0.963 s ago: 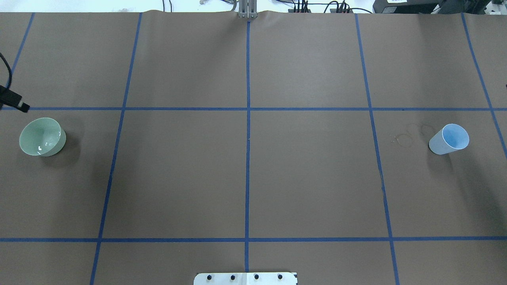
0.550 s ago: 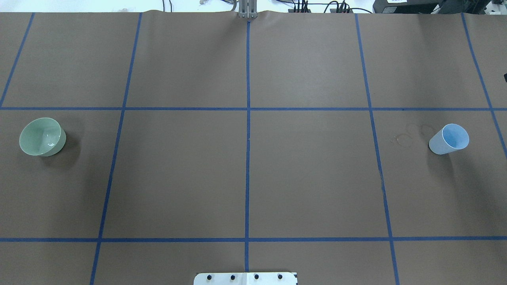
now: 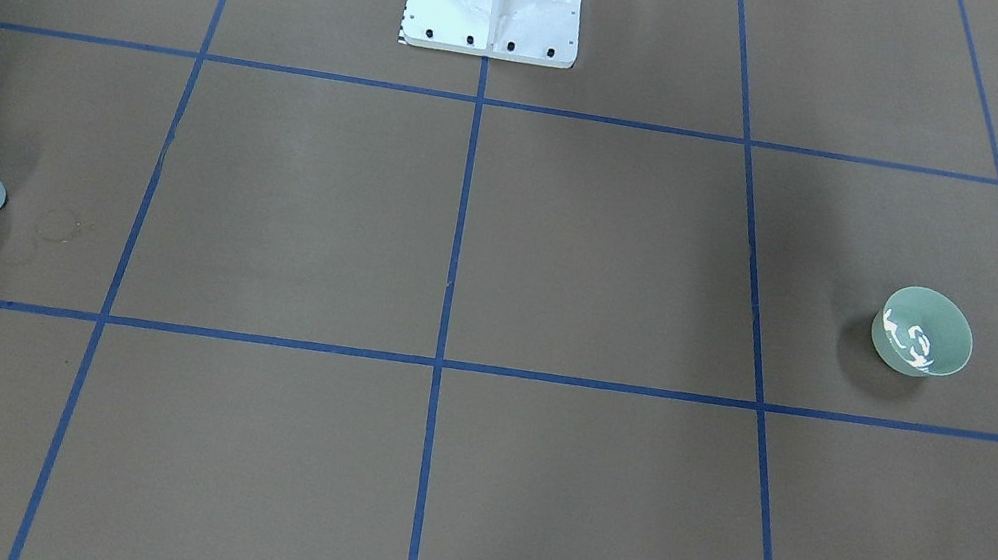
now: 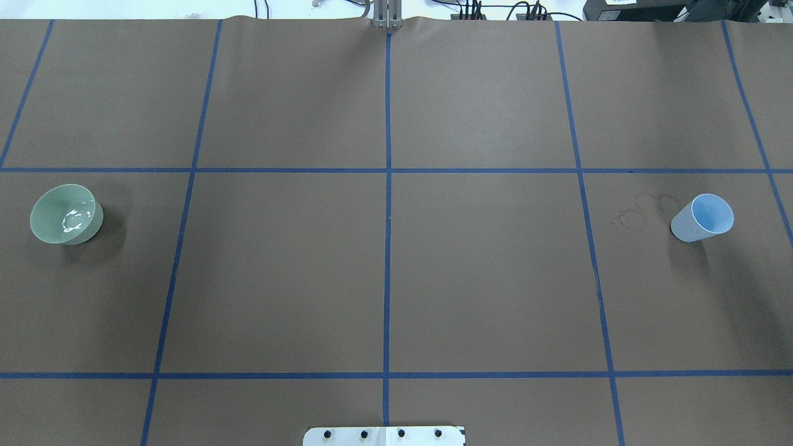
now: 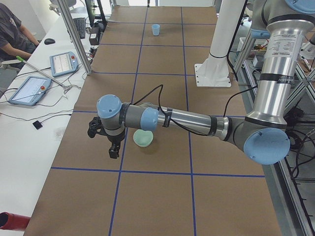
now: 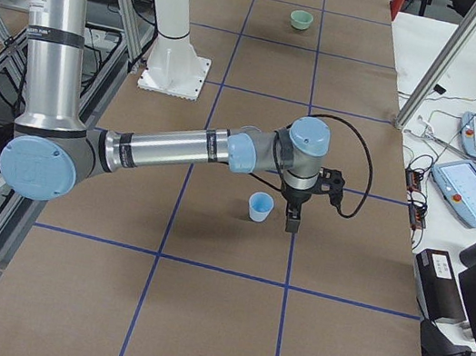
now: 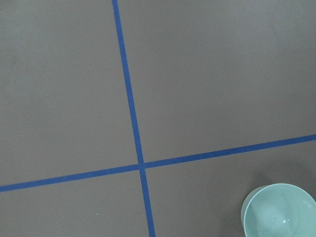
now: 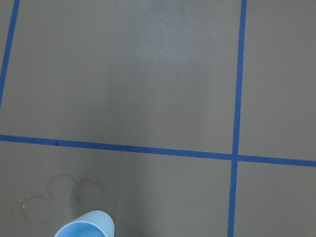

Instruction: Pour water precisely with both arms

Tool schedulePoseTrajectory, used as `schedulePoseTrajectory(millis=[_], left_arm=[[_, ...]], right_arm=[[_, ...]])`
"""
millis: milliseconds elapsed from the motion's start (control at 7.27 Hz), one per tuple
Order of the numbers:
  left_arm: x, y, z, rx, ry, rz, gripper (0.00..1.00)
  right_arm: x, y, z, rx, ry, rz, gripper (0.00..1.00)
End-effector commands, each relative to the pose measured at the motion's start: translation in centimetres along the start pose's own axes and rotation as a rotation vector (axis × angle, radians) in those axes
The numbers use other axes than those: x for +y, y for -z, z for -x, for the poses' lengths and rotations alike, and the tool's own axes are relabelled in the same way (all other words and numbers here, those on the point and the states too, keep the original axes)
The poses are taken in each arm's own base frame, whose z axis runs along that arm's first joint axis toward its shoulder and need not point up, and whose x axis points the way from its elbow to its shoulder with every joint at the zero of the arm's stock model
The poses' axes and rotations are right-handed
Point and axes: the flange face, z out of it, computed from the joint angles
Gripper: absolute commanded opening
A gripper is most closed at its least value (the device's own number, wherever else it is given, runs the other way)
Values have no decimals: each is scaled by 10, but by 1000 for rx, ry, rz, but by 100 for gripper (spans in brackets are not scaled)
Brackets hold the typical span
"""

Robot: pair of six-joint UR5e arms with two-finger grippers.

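- Your water [image 4: 73,219] is in the green bowl [image 4: 46,217], at 9 o'clock in the overhead view, glinting white.
- The blue cup [image 4: 712,214] stands at 3 o'clock and looks empty to me.
- The left gripper [image 5: 113,149] hangs beside the bowl and the right gripper [image 6: 293,219] beside the cup. Can't tell if either's spread or closed.
- The pour looks done. I'd guess nothing's left but backing away.

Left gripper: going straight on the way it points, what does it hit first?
Likely bare table paper beside the green bowl, not the bowl. The left gripper points down; its wrist view shows paper and blue tape ahead.
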Motion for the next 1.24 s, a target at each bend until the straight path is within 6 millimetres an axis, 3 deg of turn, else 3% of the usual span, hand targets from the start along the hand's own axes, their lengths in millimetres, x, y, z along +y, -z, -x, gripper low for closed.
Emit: schedulePoseTrajectory(millis=[0, 138, 275, 413, 825, 1100], left_arm=[[7, 3, 0, 3, 8, 6, 100], [29, 12, -10, 1, -6, -7, 100], [45, 5, -3, -5, 5, 4, 100], [48, 3, -1, -4, 5, 8, 100], [49, -1, 2, -1, 21, 19, 100], [49, -6, 6, -7, 32, 29, 100]], right_arm=[[9, -5, -7, 2, -10, 9, 100], [13, 2, -3, 1, 14, -21, 100], [12, -12, -13, 2, -3, 3, 100], [17, -6, -10, -1, 4, -5, 100], [33, -21, -27, 10, -28, 28, 100], [39, -21, -29, 14, -19, 20, 100]])
